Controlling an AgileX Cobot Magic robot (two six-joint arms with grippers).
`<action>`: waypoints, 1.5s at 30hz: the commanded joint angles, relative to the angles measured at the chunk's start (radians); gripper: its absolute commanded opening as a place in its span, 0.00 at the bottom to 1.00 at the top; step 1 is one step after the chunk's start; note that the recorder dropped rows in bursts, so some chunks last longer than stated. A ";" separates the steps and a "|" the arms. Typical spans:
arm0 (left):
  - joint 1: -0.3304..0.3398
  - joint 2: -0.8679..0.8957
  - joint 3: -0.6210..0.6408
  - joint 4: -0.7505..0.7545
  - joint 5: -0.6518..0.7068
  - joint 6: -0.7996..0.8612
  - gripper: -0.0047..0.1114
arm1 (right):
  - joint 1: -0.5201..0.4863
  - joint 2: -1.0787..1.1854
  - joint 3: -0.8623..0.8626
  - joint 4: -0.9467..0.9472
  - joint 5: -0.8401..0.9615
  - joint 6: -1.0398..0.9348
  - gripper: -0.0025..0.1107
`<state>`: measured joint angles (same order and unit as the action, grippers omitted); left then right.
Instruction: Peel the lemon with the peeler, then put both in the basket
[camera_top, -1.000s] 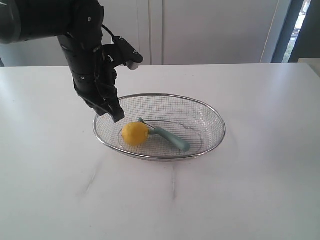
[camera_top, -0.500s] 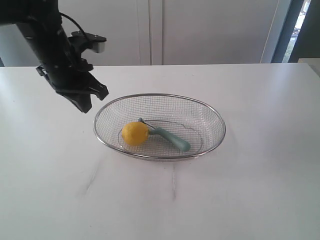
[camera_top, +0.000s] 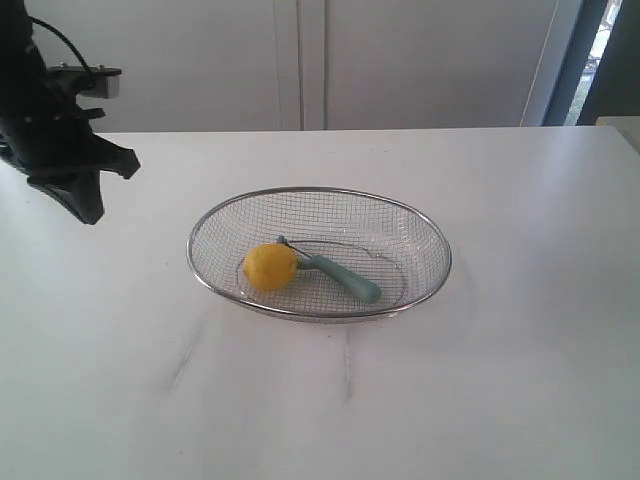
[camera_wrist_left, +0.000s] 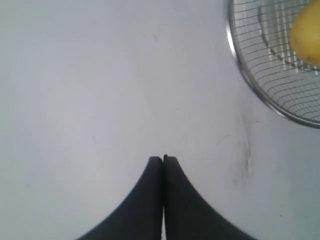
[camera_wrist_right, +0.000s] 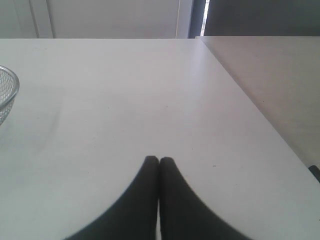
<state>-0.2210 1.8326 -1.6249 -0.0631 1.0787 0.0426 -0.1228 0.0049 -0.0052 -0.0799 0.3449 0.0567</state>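
The yellow lemon (camera_top: 270, 267) lies inside the silver wire basket (camera_top: 425, 226) near its left side. The teal-handled peeler (camera_top: 345, 279) rests in the basket too, its metal head touching the lemon. My left gripper (camera_top: 90, 212) hangs above the table well left of the basket, shut and empty. In the left wrist view that gripper (camera_wrist_left: 163, 159) points at bare table, with the basket rim (camera_wrist_left: 239, 65) and a bit of lemon (camera_wrist_left: 307, 35) in a corner. My right gripper (camera_wrist_right: 159, 161) is shut with nothing in it; it is out of the exterior view.
The white table (camera_top: 500, 380) carries faint grey streaks in front of the basket. White cabinet doors (camera_top: 400, 60) stand behind. The right wrist view shows the table's edge (camera_wrist_right: 250, 95) and a sliver of basket rim (camera_wrist_right: 11, 95).
My left arm has swung away from the basket's left rim, moving left and back across the table. The lemon, peeler and basket have stayed put.
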 joint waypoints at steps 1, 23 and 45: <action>0.061 -0.041 0.002 -0.015 0.040 -0.018 0.04 | -0.008 -0.005 0.005 -0.002 -0.002 -0.007 0.02; 0.129 -0.387 0.291 0.004 -0.156 -0.066 0.04 | -0.008 -0.005 0.005 -0.002 -0.002 -0.007 0.02; 0.129 -0.857 0.585 0.008 -0.238 -0.016 0.04 | -0.008 -0.005 0.005 -0.002 -0.002 -0.007 0.02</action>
<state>-0.0952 1.0451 -1.0710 -0.0570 0.8412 0.0199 -0.1228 0.0049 -0.0052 -0.0799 0.3449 0.0567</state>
